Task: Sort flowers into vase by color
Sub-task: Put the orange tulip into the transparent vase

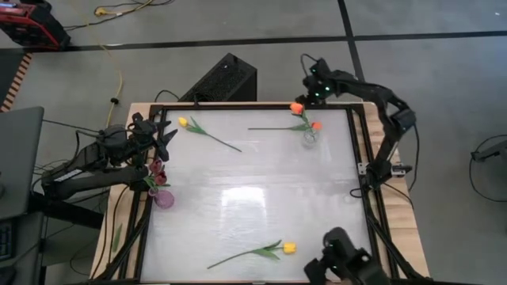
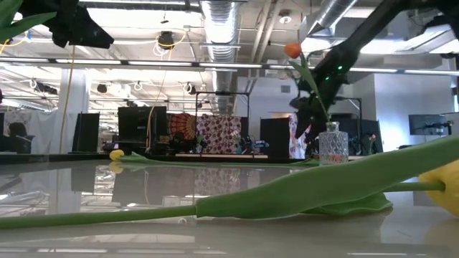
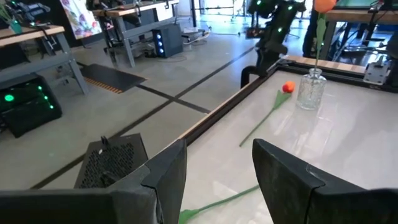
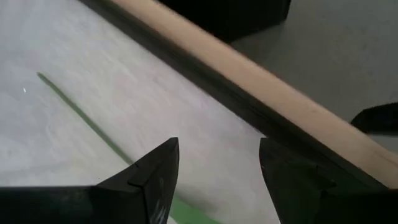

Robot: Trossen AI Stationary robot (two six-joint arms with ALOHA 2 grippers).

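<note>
Flowers: orange tulip (image 1: 297,108) lies just beside the clear vase (image 1: 310,137)
Right end effector (image 1: 310,93): part open, empty, near that vase
Left end effector (image 1: 165,134): part open, empty, well apart from it

table top (image 1: 253,206): smooth, glossy white, mirrors the ceiling lights
table edge (image 4: 261,81): pale wood, matt
frame (image 1: 358,150): dark metal rails
clear vase (image 3: 311,90): cut glass, ribbed, shiny
pink vase (image 1: 164,198): tinted glass
flower stems (image 2: 301,190): smooth green plastic, slight sheen
fingers (image 3: 280,171): matt black plastic
floor (image 1: 238,32): dull grey concrete
</note>
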